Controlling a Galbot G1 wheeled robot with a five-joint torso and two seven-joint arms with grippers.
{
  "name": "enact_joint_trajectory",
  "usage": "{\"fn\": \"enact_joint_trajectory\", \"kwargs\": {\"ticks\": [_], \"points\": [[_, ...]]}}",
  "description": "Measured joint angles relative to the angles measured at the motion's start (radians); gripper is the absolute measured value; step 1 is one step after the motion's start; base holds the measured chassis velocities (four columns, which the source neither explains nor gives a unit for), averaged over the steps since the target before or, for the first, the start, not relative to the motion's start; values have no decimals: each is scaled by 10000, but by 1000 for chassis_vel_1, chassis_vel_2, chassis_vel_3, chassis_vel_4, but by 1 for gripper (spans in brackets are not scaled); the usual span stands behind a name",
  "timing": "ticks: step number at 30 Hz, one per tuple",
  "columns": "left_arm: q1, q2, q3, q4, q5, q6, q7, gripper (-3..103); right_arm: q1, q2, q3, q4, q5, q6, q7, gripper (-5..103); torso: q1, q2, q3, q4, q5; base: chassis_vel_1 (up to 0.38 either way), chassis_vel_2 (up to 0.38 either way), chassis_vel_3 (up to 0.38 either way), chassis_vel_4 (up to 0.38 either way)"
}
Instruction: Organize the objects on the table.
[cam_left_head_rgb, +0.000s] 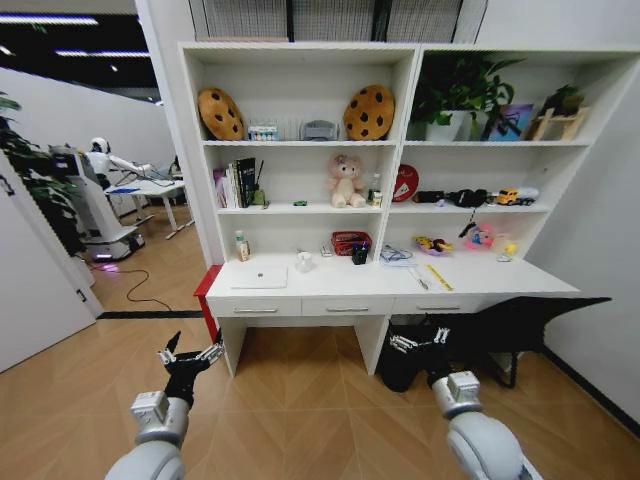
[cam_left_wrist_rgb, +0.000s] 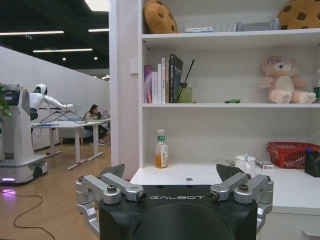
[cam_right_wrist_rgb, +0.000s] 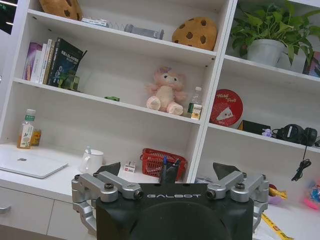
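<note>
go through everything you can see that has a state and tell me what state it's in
Left end effector: open, empty, short of the desk.
Right end effector: open, empty, short of the desk.
Laptop: lid closed, flat.
Green-capped bottle: upright, capped.
Desk drawers: all shut.

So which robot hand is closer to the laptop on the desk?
Left. The left gripper hangs open, before the desk's left end, higher than the silver laptop. The right gripper, also open, hangs before the desk's right half, farther across.
</note>
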Motion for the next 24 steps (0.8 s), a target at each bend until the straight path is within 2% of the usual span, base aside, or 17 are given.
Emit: {"fn": "enact_joint_trajectory", "kwargs": {"ticks": [7,13,24], "points": [[0,0,0,0,0,0,0,100,15,69,-19,12,87,-68,4,100,0,0,0,0,-1,0,0,0,0],[0,0,0,0,0,0,1,100,82,227,9,12,485,-285,326,100,0,0,0,0,0,0,0,0,0],[0,0,0,0,0,0,1,100,102,252,27,22,508,-301,439,100,0,0,0,0,0,0,0,0,0]]}}
